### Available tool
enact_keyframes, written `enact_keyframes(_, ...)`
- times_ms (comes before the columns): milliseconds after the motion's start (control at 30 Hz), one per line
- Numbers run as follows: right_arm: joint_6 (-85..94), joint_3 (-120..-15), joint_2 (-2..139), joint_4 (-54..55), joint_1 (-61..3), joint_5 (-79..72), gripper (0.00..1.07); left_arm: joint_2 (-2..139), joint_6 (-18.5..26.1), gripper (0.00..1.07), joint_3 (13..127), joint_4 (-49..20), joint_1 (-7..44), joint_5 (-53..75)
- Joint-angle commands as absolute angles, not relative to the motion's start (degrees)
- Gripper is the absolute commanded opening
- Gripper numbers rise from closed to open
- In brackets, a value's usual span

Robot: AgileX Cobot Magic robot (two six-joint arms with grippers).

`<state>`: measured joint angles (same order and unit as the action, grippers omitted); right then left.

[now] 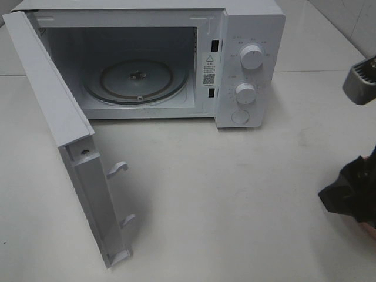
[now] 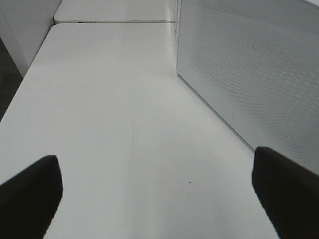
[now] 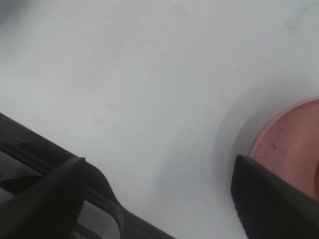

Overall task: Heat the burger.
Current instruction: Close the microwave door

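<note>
Although the pink plate (image 3: 294, 144) shows at one edge of the right wrist view, the burger itself cannot be seen in any view; its location cannot be told. The plate lies on the white table (image 1: 235, 194), and one right finger (image 3: 269, 199) stands in front of its rim.

The right gripper (image 3: 164, 199) has its fingers set wide apart with only bare table between them; it holds nothing. In the high view the right arm (image 1: 352, 194) sits at the right edge of the table, well apart from the microwave (image 1: 247, 35).

The left gripper (image 2: 157, 194) is likewise spread wide and empty, its two fingertips (image 2: 30, 194) over bare table. The perforated face of the door (image 2: 249, 74) stands close beside it.

The microwave stands at the back of the table. Its door (image 1: 64, 129) is swung fully out toward the front left, with two latch hooks (image 1: 117, 169) projecting from its free edge. The cavity is open; the glass turntable (image 1: 136, 79) lies bare inside. Two knobs (image 1: 251, 57) and a round button (image 1: 240, 116) occupy the right panel.

Between the door edge and the right arm, the table surface in front of the cavity is unobstructed. A grey object (image 1: 359, 81) projects in at the right edge.
</note>
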<state>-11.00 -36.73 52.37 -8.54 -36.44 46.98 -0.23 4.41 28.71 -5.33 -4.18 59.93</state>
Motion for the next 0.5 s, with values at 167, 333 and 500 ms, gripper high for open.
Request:
enact_keyframes(167,-10.31,-36.84,45.44,-8.25,-36.1,54.66,0.76,-1.43,4.01,0.98,28.48,-5.27,-4.24,59.53)
enact_keyframes(333,-10.31,-36.78,38.96,-8.25,-36.1,57.64,0.76,-1.43,4.01,0.98,28.48,-5.27,-4.24,59.53)
enact_keyframes(500,-10.26,-35.52,31.46,-8.48,-35.41,57.3,0.76,-1.43,4.01,0.98,28.48,-5.27,-4.24,59.53)
